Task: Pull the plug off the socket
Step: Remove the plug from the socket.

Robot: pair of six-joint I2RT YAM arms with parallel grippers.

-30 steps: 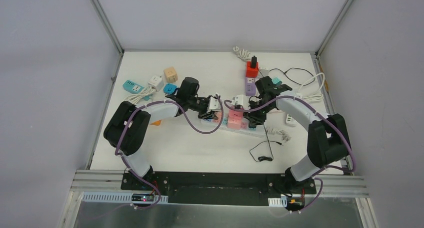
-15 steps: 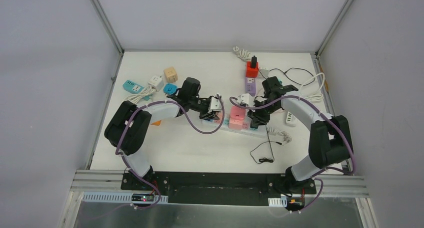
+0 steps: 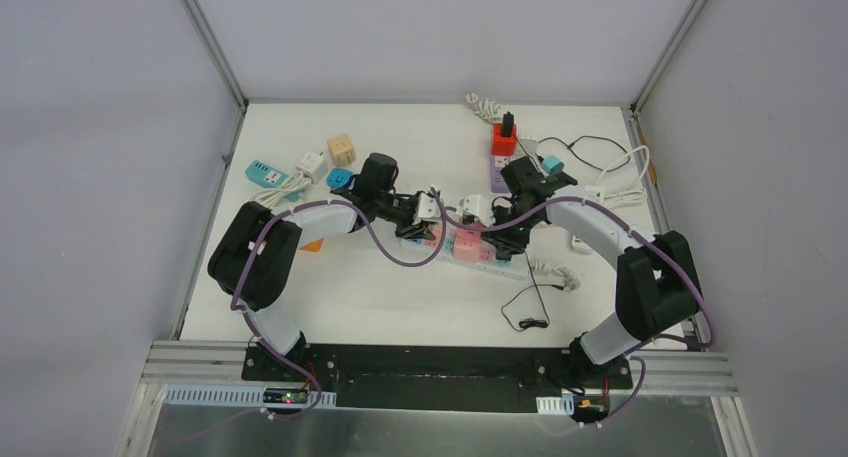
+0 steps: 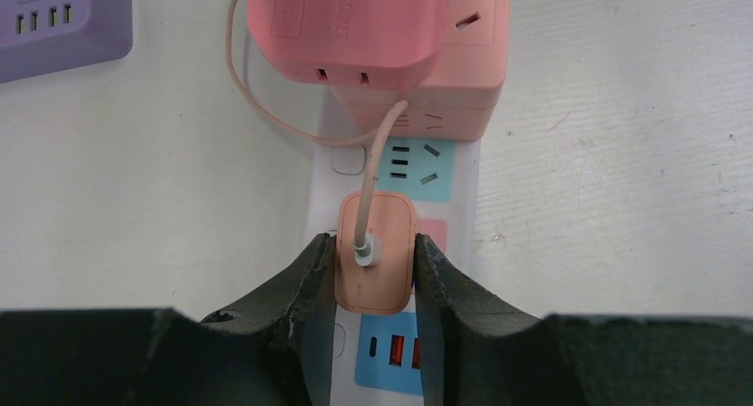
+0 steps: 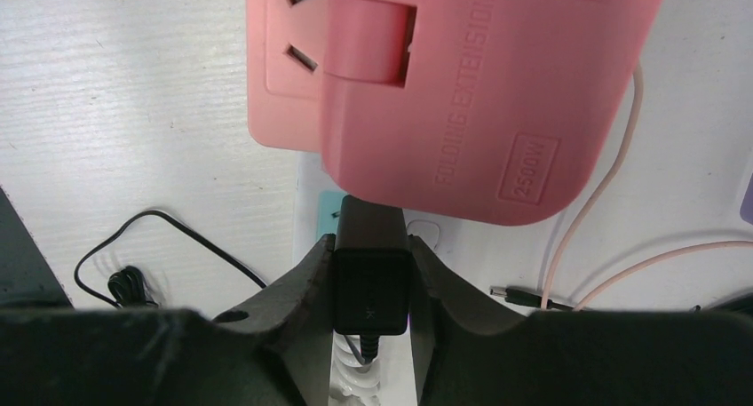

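Nearest the arms' edge of the white desk [image 3: 380,297], a thin loose black cable [image 3: 530,305] lies right of centre. Past it, mid-desk, a long white plastic power strip [image 3: 512,267] lies at a slant, with both arms meeting over it. The left gripper [image 4: 374,244] is clamped on a flat peach plug [image 4: 391,286] with rounded corners; a pale cord [image 4: 374,171] leaves the middle of its face. This plug sits in the strip, between a blue socket panel [image 4: 416,162] and a blue USB panel [image 4: 391,357]. The right gripper [image 5: 371,244] pinches a black block-shaped plug [image 5: 371,286] by its sides. That plug also stands on the strip, just beside an overhanging salmon-pink folding extension block [image 5: 462,95]. By the far edge stand a red cube adapter [image 3: 504,139] and a purple adapter [image 3: 499,169]. Towards the far left corner are a teal socket bar [image 3: 265,172], a white cube [image 3: 311,163] and a beige cube [image 3: 342,149].
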